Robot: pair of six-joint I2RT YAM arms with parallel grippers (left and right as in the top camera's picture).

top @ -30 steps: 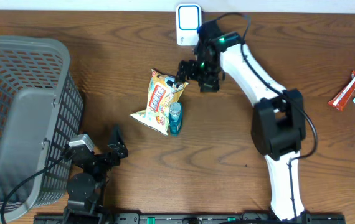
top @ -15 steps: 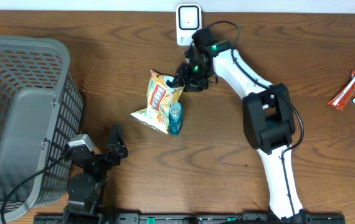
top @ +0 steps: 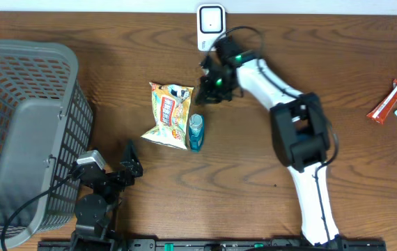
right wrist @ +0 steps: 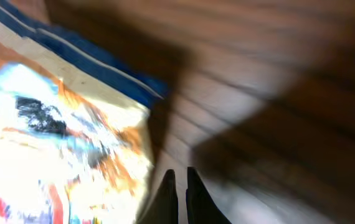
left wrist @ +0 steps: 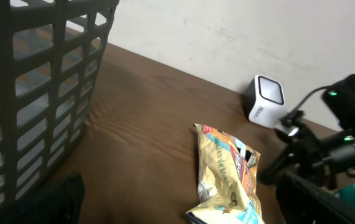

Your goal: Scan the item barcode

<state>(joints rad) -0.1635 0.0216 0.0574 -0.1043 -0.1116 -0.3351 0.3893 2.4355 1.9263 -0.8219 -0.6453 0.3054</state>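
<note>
Reading grip as failed: right claw [right wrist: 179, 177] clenched empty between white box scanner [top: 211, 26] and crinkly yellow snack bag [top: 167, 115] lying near scanner. Reopen, straddle bag corner deeper. Left claw [top: 133, 159] released.

Right arm [top: 271, 78] stretched forward, right claw [right wrist: 180, 182] pinched together. Left arm [top: 92, 203] folded, left claw [top: 131, 159] spread wide.

Basket [top: 79, 115] walls off left; bare table [top: 118, 84] between it and snack bag [top: 166, 115].
</note>
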